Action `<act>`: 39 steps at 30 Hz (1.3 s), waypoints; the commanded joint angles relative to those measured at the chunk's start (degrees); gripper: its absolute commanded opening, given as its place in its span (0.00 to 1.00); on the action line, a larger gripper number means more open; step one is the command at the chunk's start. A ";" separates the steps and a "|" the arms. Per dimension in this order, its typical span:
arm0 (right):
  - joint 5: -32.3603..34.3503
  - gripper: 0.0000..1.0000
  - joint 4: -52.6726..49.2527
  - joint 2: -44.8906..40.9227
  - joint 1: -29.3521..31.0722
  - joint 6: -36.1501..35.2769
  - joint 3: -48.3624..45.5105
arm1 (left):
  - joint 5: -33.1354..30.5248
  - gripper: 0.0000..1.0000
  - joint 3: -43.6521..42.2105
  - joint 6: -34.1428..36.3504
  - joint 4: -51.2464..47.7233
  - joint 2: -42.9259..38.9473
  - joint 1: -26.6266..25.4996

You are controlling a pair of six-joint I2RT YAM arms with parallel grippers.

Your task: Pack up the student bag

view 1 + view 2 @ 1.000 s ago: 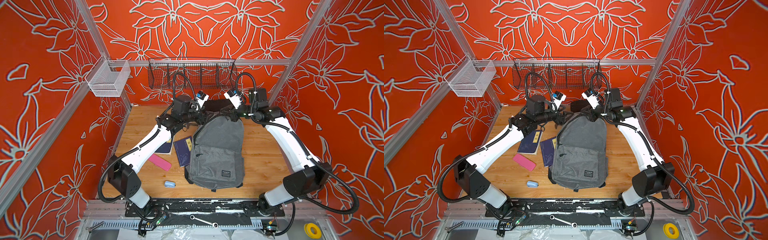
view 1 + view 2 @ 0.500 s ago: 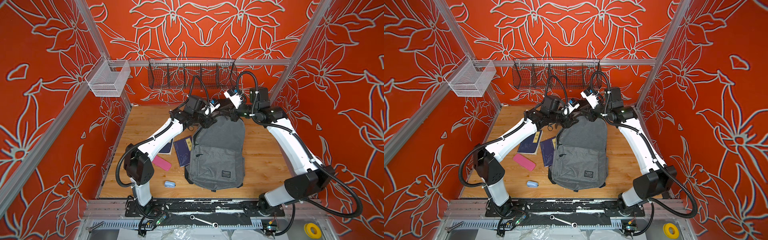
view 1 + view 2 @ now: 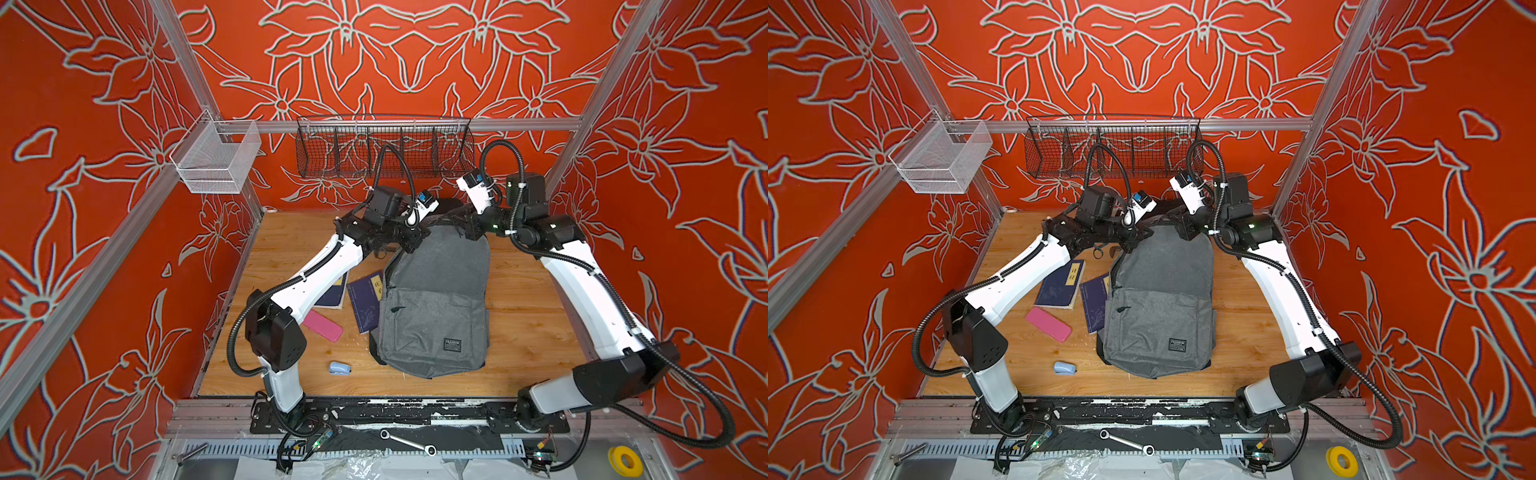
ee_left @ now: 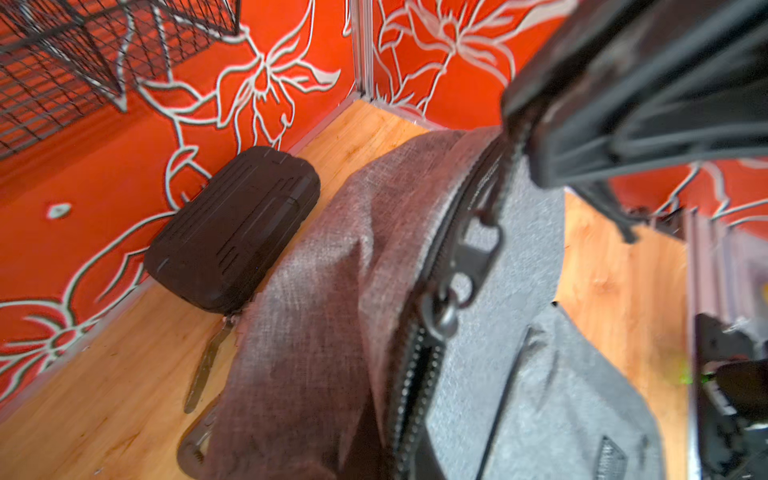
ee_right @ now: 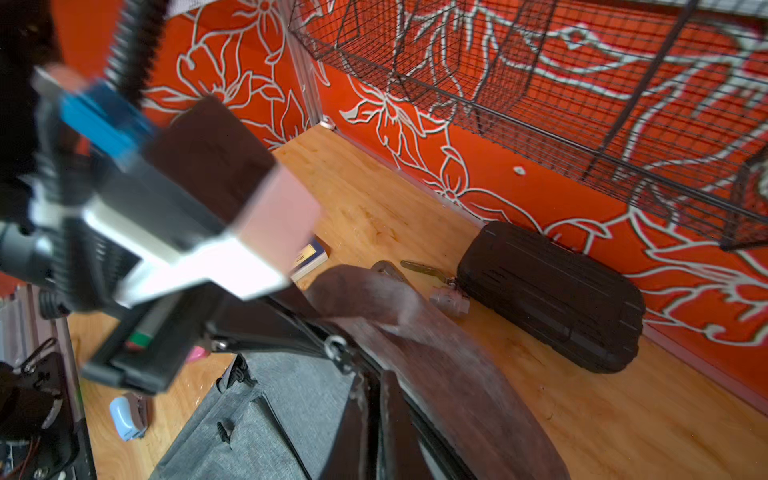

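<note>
Overhead, in both top views: student bag (image 3: 436, 299) (image 3: 1158, 299) lies flat mid-way across the wooden table (image 3: 528, 299), top end toward the back wall. Left gripper (image 3: 415, 243) and right gripper (image 3: 470, 230) sit at its top corners.
Left wrist: left gripper (image 4: 536, 137), blurred, pinched tight on the zipper pull (image 4: 473, 195).
Right wrist: right gripper (image 5: 374, 411) clamped tight on the bag's top rim; black ribbed case (image 5: 548, 295) lies by the wall.

Arms: left arm (image 3: 320, 274) and right arm (image 3: 590, 299), glossy white shells.
Joints: black housings (image 3: 274, 336), boxy, with small screw holes.
Cables: black corrugated conduit (image 3: 229, 340) in loops, held by white ties.
Wrist cameras: white blocks (image 3: 426, 204) with blue caps.
Grippers: left gripper (image 3: 419, 243) and right gripper (image 3: 471, 233), black.
Base: black plate (image 3: 415, 415), paint chipped white.
</note>
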 commanded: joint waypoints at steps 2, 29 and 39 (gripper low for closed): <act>5.07 0.00 5.94 -4.56 -4.04 6.52 -5.47 | 6.08 0.00 -3.64 -9.72 5.66 -6.42 5.66; -13.98 0.00 8.53 -1.90 -10.18 9.59 0.87 | 13.05 0.30 -38.17 -32.14 34.45 -20.93 14.61; -15.93 0.00 -7.55 3.35 -1.63 -0.23 11.61 | 1.71 0.71 -26.32 -4.78 19.81 -20.97 5.85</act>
